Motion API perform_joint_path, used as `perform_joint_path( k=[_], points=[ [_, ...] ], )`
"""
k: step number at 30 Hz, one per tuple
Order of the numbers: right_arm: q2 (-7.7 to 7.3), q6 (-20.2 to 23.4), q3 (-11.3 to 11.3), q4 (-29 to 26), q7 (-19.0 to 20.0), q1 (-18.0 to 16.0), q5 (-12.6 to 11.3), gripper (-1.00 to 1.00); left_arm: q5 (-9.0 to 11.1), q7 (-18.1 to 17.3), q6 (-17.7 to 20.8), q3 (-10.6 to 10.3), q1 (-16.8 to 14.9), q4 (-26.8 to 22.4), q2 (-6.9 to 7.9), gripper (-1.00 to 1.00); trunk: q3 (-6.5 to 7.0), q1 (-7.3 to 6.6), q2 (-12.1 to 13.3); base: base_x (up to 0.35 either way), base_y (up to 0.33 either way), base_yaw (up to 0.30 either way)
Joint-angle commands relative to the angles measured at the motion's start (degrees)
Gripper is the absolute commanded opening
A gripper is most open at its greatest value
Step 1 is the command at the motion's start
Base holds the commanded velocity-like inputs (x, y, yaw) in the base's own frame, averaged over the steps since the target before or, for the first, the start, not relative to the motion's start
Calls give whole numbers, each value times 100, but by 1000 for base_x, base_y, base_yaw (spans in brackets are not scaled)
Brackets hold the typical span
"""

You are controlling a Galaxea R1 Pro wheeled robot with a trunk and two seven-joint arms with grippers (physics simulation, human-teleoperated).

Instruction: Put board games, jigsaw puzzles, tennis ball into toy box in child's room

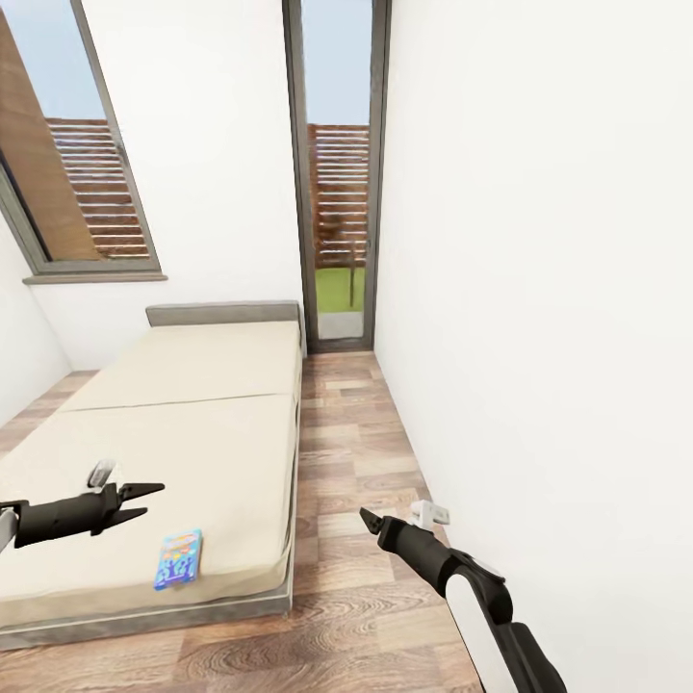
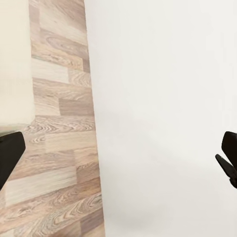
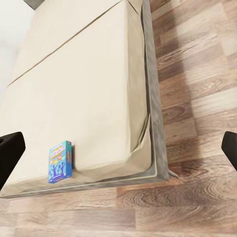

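Note:
A small blue board game with colourful print lies flat on the bed, near the beige mattress's front right corner. My left gripper hangs open over the mattress just left of and above the game, holding nothing. Over the wood floor to the right of the bed, my right gripper is open and empty. The right wrist view looks down at the board game on the bed between that gripper's wide-apart fingers. The table, toy box, jigsaw puzzles and tennis ball are out of view.
A strip of wood-plank floor runs between the bed and the white wall on the right. A tall narrow window closes the far end, beside the grey headboard. Another window is at the left.

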Motion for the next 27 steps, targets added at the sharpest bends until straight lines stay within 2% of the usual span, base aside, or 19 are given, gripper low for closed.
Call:
perform_joint_path(
  k=[1, 9, 15, 27],
  points=[
    [1, 28, -10, -5, 3, -3, -11, 100, 23, -7, 18, -11, -7, 11, -27, 100, -25, 23, -46, 0, 0, 0],
    [-2, -28, -34, 97, 1, -3, -10, 100, 24, -9, -26, -17, 0, 25, -229, 100, -169, 199, -367, 0, 0, 0],
    [-2, -226, -32, 189, -5, -3, -16, 100, 25, -29, -25, -18, -2, 26, -261, 100, -276, 330, -608, 0, 0, 0],
    [4, -309, -29, 285, -3, -3, -21, 100, 28, -81, -20, -18, -1, 27, -271, 100, -492, 594, -1089, 0, 0, 0]
  ],
)
